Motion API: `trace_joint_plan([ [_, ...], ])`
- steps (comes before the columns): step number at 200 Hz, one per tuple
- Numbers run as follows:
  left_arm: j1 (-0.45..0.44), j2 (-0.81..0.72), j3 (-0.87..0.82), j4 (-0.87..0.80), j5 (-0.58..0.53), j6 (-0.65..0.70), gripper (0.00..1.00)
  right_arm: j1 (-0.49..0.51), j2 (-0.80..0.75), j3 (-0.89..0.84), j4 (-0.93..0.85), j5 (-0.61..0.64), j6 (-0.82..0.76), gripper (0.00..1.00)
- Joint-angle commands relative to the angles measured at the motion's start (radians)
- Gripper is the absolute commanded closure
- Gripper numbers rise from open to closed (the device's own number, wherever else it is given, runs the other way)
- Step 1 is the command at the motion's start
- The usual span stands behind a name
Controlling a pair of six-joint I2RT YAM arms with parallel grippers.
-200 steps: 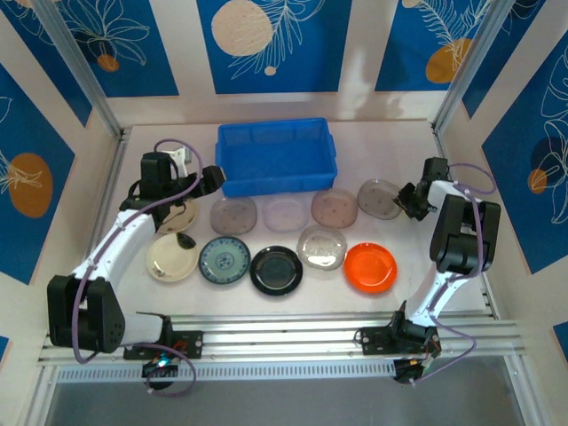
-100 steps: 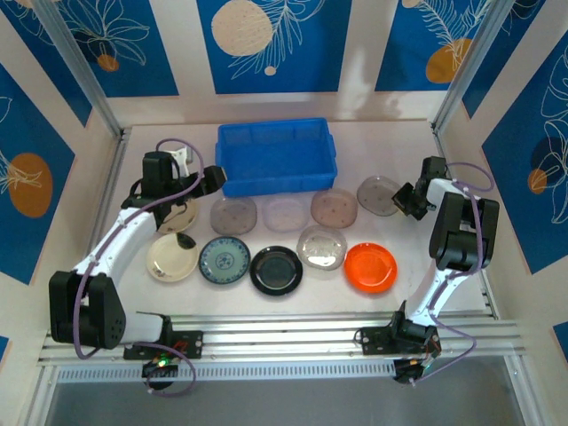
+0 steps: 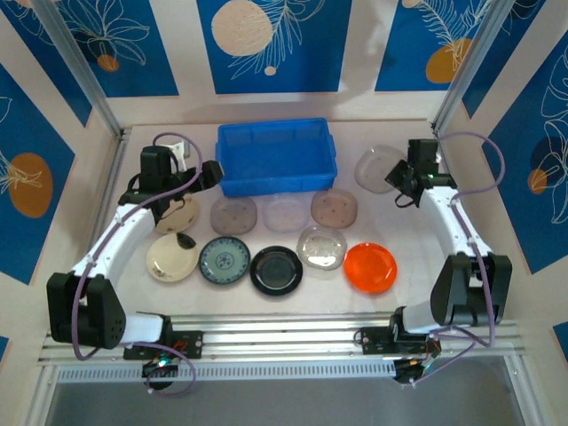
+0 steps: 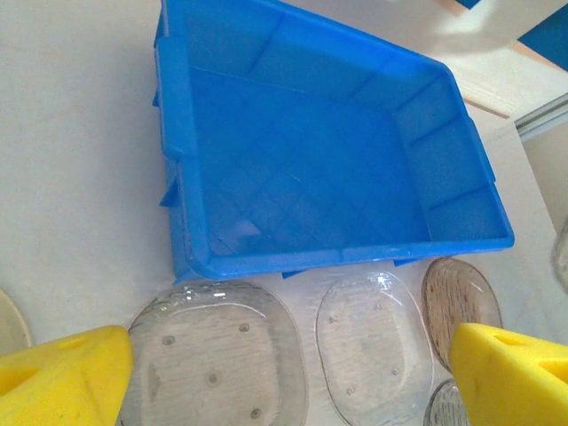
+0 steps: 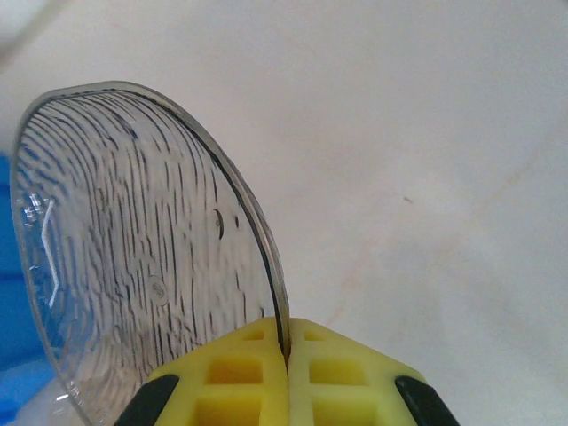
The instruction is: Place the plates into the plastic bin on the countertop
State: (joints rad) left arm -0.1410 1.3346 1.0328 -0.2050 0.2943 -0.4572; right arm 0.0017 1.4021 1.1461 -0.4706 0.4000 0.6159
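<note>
Plates wait in two rows on the table, in front of the blue bin. The right gripper is pinched tight on the rim of one clear plate, which is tilted up on its edge, just right of the bin. So the step looks like carrying this plate over. Next it should go left over the bin's wall, come down low, then let go softly. The left gripper hangs wide apart, holding nothing, above the see-through plates by the bin's front.
</note>
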Motion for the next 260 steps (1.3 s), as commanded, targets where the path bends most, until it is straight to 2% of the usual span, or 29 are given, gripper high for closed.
trace_joint_plan([
  [1,-0.008,0.014,0.048,-0.018,-0.016,0.019,0.1,0.105,-0.049,0.096,-0.023,0.186,-0.014,1.0],
  [29,-0.008,0.037,0.083,0.003,-0.013,0.017,0.1,0.213,0.028,0.298,-0.053,0.182,-0.081,1.0],
  [44,-0.008,0.051,0.111,0.012,-0.008,0.02,0.1,0.254,0.106,0.422,-0.071,0.14,-0.122,1.0],
  [108,-0.014,0.223,0.32,0.03,0.165,0.019,0.09,0.337,0.405,0.773,-0.152,-0.087,-0.148,1.0],
  [140,-0.037,0.317,0.412,0.037,0.204,0.019,0.13,0.353,0.549,0.898,-0.198,-0.234,-0.147,1.0],
  [183,-0.061,0.45,0.516,0.083,0.291,-0.021,0.15,0.354,0.652,0.951,-0.196,-0.39,-0.122,1.0],
  [198,-0.062,0.498,0.55,0.123,0.349,-0.064,0.17,0.355,0.665,0.945,-0.19,-0.408,-0.114,1.0],
  [219,-0.079,0.571,0.64,0.082,0.391,-0.072,0.21,0.354,0.664,0.912,-0.16,-0.443,-0.114,1.0],
  [242,-0.098,0.638,0.712,0.053,0.403,-0.077,0.27,0.348,0.661,0.877,-0.128,-0.477,-0.107,1.0],
  [260,-0.111,0.685,0.762,0.017,0.388,-0.075,0.36,0.336,0.655,0.846,-0.095,-0.518,-0.09,1.0],
])
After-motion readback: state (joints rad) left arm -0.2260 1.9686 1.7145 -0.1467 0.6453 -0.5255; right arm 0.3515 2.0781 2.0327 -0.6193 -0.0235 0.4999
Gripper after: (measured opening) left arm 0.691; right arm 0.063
